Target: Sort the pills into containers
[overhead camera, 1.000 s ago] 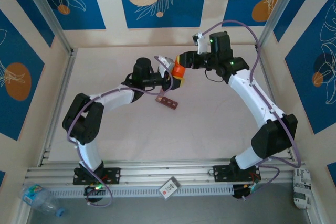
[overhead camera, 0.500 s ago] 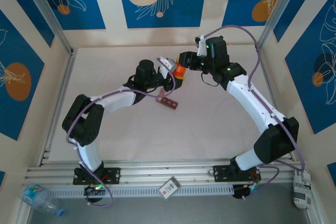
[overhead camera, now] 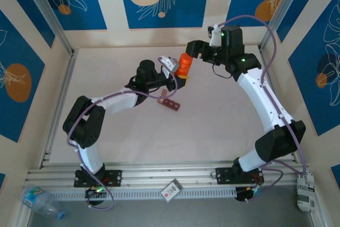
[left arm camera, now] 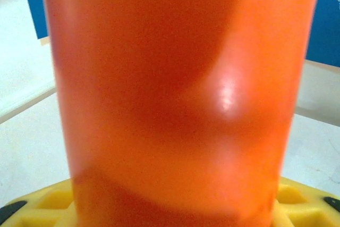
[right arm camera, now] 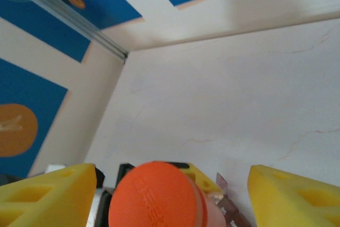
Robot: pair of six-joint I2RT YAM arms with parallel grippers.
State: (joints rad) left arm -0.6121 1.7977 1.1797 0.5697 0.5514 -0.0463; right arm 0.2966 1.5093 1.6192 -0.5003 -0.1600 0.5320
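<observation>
My left gripper (overhead camera: 181, 76) is shut on a small orange bottle (overhead camera: 184, 63) and holds it upright above the table; in the left wrist view the bottle (left arm camera: 175, 94) stands right in front of the lens, between the yellow pads (left arm camera: 40, 203). The right gripper (overhead camera: 189, 50) hangs just up and right of the bottle's cap, open. From its wrist, the orange cap (right arm camera: 154, 198) sits between the spread yellow fingers (right arm camera: 48, 195) without touching either. The containers (overhead camera: 170, 103), a dark reddish-brown strip, lie on the table below the bottle. No pills are visible.
A white table (overhead camera: 223, 115) is walled by blue-patterned panels and metal posts (overhead camera: 48, 14). Past the cap, the right wrist view shows part of the containers (right arm camera: 234, 211) with a clear lid flap. A small card (overhead camera: 171, 190) lies on the front rail.
My right gripper has opened, let go of the bottle's cap end and drawn back up and to the right. The left gripper keeps the bottle, now more upright.
</observation>
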